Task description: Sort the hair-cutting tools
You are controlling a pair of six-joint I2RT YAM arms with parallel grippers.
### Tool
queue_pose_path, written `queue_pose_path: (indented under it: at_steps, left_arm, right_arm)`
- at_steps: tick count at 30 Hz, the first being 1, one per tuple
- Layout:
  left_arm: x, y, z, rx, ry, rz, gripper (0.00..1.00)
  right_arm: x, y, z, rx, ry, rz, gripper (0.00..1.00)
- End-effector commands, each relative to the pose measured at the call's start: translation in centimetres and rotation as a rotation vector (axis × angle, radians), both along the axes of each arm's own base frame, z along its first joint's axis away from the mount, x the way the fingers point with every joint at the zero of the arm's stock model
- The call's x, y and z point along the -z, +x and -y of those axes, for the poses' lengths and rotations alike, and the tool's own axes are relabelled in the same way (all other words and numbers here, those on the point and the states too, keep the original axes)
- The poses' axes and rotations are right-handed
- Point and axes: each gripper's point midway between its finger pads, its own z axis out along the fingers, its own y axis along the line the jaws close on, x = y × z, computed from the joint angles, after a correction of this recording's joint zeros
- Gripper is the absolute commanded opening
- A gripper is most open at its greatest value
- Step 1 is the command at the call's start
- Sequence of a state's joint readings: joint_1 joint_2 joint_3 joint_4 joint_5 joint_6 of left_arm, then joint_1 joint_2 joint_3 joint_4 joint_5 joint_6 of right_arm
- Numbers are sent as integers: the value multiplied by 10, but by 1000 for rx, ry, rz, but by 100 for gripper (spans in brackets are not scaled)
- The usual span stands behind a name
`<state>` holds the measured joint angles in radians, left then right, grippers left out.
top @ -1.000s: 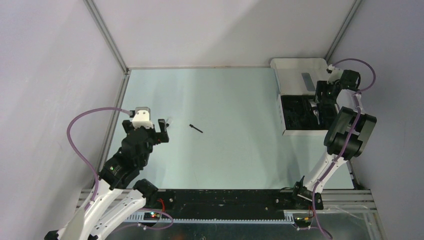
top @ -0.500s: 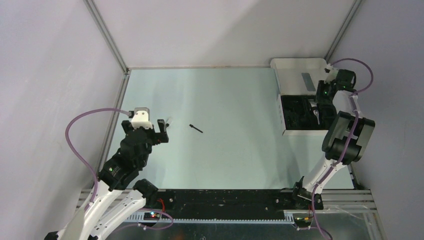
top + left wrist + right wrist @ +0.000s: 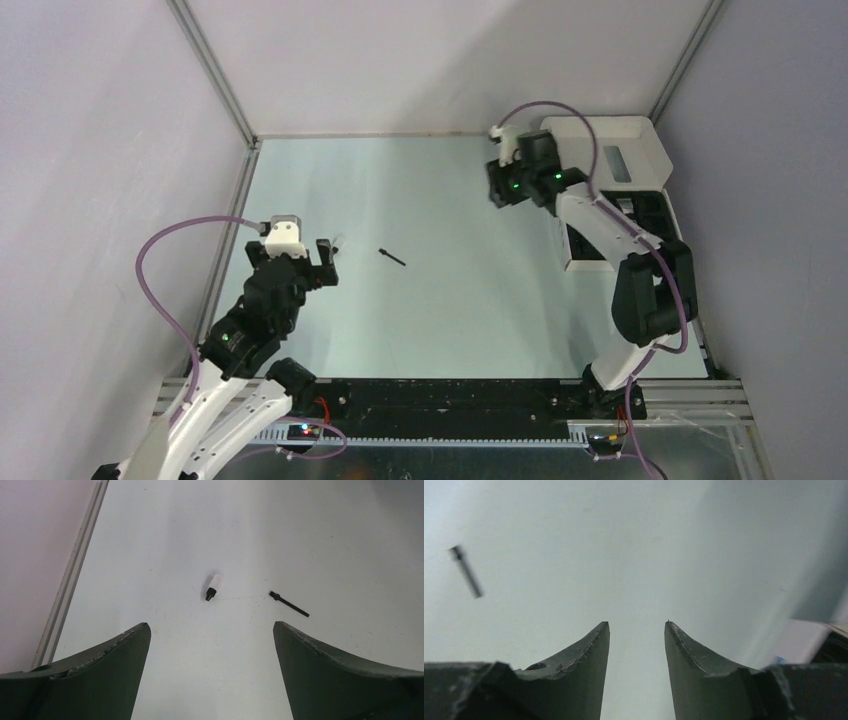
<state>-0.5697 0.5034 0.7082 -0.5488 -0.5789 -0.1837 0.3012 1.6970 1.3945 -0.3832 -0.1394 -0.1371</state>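
A thin black stick lies on the pale table, left of centre; the left wrist view has it up and to the right, and the right wrist view has it blurred at far left. A small black piece with a pale cap lies just ahead of my left gripper. That left gripper stands wide open and empty, well above the table. My right gripper hovers left of the white box, its jaws parted with only bare table between them.
The white box sits at the back right with its printed lid folded back. Its black moulded insert holds a pale piece I cannot make out. A metal frame rail runs along the table's left edge.
The right arm has swung left from above the box insert to over the table beside the box. The left arm, the stick and the small piece have not moved.
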Motion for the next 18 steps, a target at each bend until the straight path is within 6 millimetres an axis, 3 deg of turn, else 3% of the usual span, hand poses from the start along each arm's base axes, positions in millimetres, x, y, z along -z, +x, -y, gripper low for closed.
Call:
queue_pose_path:
  at_steps: [1, 2, 6, 7, 8, 9, 10, 15, 16, 17, 18]
  left_arm:
    - [0, 7, 0, -18, -15, 0, 100]
    - [3, 9, 0, -23, -11, -16, 100]
    - [13, 16, 1, -40, -13, -80, 100]
    - [17, 19, 2, -47, -18, -104, 100]
    - [17, 21, 1, -53, -30, -119, 100]
    - [24, 24, 2, -67, -42, -151, 100]
    - [25, 26, 1, -81, -60, -171, 100]
    - [56, 42, 10, -192, -228, -314, 100]
    - [57, 45, 11, -227, -276, -320, 100]
    - [67, 50, 12, -250, -278, -353, 100]
    - [67, 54, 14, -276, -312, -355, 100]
  right_arm:
    - [8, -28, -53, -59, 24, -58, 49]
    - [13, -40, -69, -95, 23, -73, 50]
    - [29, -75, -105, -156, 42, -104, 50]
    - [26, -81, -108, -147, 54, -99, 50]
    - [36, -95, -113, -162, 43, -118, 49]
    - [29, -98, -114, -153, 53, -88, 50]
    - [37, -110, -119, -169, 43, -92, 50]
    - [38, -147, -112, -165, 39, -40, 50]
    - [29, -149, -110, -155, 60, -15, 50]
    - [36, -156, -105, -152, 55, -25, 50]
    - [26, -159, -104, -151, 90, 1, 50]
